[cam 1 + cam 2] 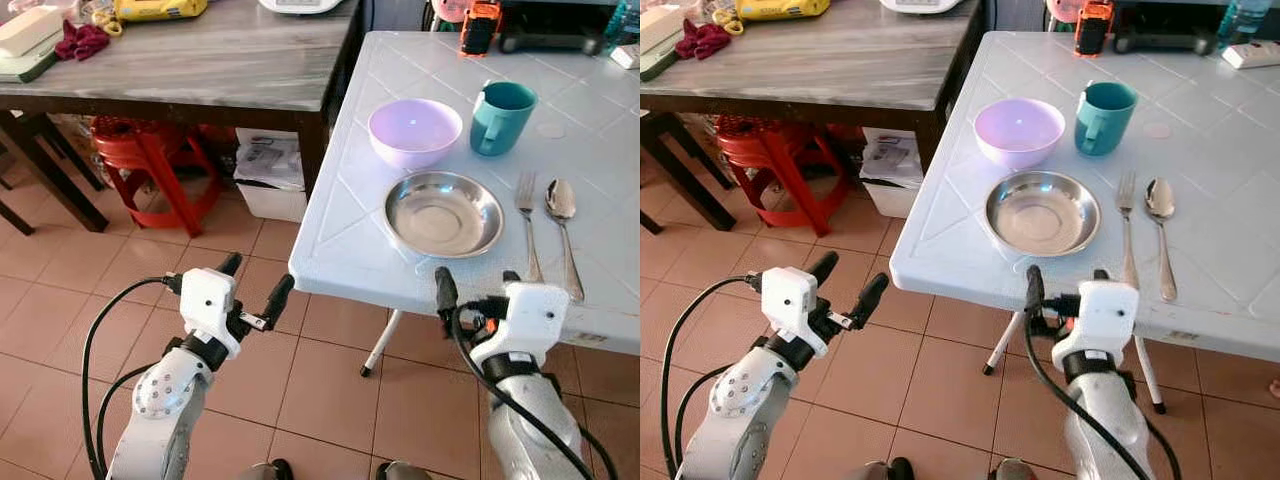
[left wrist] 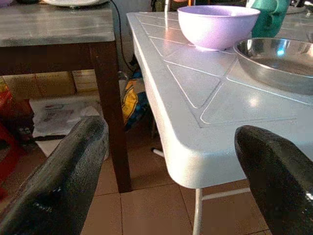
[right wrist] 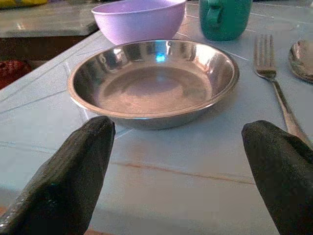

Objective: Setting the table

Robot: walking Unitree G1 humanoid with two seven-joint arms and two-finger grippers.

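Both tools released, right tool point(image 1: 478, 290) at the white surface point(image 1: 340, 210) edge, left tool point(image 1: 255, 283) beside its corner; steel plate point(image 1: 444, 213), purple bowl point(image 1: 414, 131), teal mug point(image 1: 500, 116), fork point(image 1: 527, 205), spoon point(image 1: 561, 207) laid out — setting looks nearly complete; next, probably straightening.

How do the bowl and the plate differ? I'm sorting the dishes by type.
The bowl is lilac, matte and deep with steep sides; the plate is shiny bare metal, shallow and wider, with a flat bottom. The bowl sits farther from the robot, beside the mug; the plate lies nearer the table's front edge, left of the fork. Both are round, upright and empty.
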